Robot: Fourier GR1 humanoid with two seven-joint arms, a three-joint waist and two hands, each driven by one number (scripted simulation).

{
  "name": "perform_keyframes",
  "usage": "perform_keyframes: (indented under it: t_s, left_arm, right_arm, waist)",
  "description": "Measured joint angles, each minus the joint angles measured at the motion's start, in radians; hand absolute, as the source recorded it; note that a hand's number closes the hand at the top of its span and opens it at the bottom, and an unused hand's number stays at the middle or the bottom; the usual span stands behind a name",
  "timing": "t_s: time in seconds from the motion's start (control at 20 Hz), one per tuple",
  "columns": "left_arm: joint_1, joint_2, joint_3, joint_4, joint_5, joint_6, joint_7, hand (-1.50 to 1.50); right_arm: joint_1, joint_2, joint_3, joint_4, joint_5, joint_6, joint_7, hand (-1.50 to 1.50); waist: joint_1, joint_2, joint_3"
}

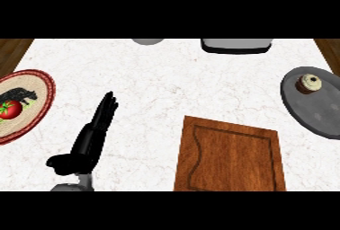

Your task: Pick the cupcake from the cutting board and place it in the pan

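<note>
The cupcake point(309, 84), brown with a pale swirled top, sits inside the grey round pan point(319, 110) at the right edge of the counter, near the pan's far side. The brown wooden cutting board point(230, 155) lies at the lower middle right with nothing on it. My left hand point(93, 132) is at the lower left over the white counter, fingers straight and pointing away, holding nothing. It is well to the left of the board. My right hand does not show.
A round plate point(40, 101) with a red patterned rim holds a tomato point(9, 110) at the left edge. A grey-white appliance point(237, 45) and a small grey object point(147, 41) stand at the far edge.
</note>
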Motion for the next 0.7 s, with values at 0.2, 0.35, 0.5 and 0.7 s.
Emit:
perform_keyframes:
  t_s: [0.2,0.35,0.5,0.7]
  left_arm:
    - [-0.005,-0.008,-0.004,-0.011,-0.002,0.006,0.018,0.0]
    - [-0.001,-0.009,-0.002,-0.005,-0.002,0.003,0.014,0.0]
    - [0.007,-0.005,0.0,-0.011,-0.006,0.001,0.006,0.0]
    - [-0.017,-0.005,0.007,-0.017,-0.002,0.001,0.034,0.0]
  right_arm:
    - [0.021,0.004,0.014,-0.004,-0.005,-0.023,-0.021,-1.5]
    - [0.03,-0.013,0.024,-0.001,-0.008,-0.027,-0.024,-1.5]
    - [0.039,-0.009,0.039,-0.008,-0.008,-0.038,-0.033,-1.5]
    - [0.038,-0.011,0.052,-0.016,-0.011,-0.07,-0.05,-1.5]
  waist:
    - [0.0,0.0,0.0]
    - [0.0,0.0,0.0]
    - [-0.001,-0.001,-0.001]
    - [-0.002,-0.001,-0.001]
